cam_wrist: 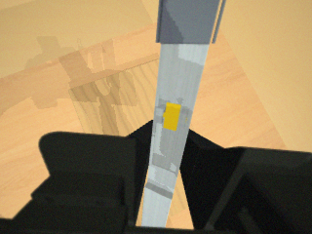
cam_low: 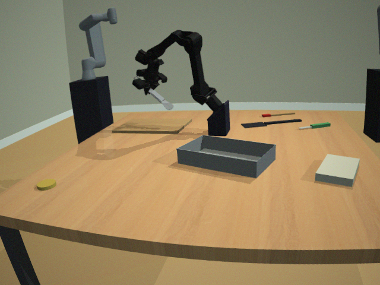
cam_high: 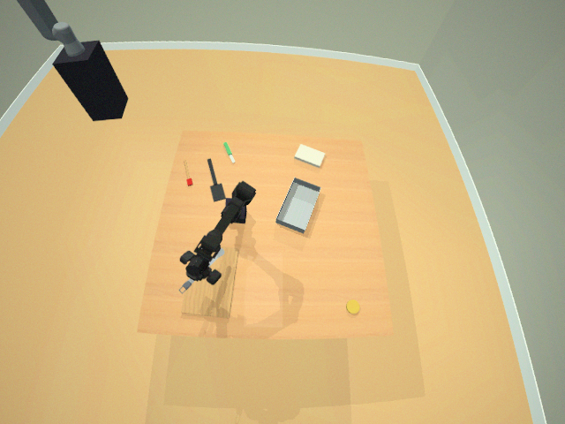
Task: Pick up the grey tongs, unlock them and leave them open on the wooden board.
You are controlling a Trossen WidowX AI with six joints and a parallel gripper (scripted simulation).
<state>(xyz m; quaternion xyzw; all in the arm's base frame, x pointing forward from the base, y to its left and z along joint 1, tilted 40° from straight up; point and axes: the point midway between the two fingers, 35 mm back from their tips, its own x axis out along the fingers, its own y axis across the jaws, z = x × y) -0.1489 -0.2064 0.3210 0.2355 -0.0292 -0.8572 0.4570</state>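
Note:
The grey tongs (cam_high: pixel 184 286) (cam_low: pixel 159 97) (cam_wrist: pixel 180 73) are held in the air, sloping, with the rounded tip end lower and towards the arm's base in the exterior view. Their arms look close together; a yellow mark shows on them in the wrist view, beyond the fingers, below the dark grey hinge end. My gripper (cam_high: pixel 199 268) (cam_low: pixel 147 91) (cam_wrist: pixel 164 125) is shut on the tongs, above the wooden board (cam_high: pixel 216 303) (cam_low: pixel 153 127) (cam_wrist: pixel 138 80). The hinge end reaches past the board's left edge in the top view. The roasting tin (cam_high: pixel 290 226) (cam_low: pixel 214 162) holds nothing.
A black spatula (cam_high: pixel 217 193) (cam_low: pixel 253 124), a green-handled tool (cam_high: pixel 227 147) (cam_low: pixel 320 125) and a red-headed tool (cam_high: pixel 189 182) (cam_low: pixel 266 115) lie behind the arm's base. A cream block (cam_high: pixel 310 155) (cam_low: pixel 339 165) and a yellow disc (cam_high: pixel 352 306) (cam_low: pixel 46 184) are on the table.

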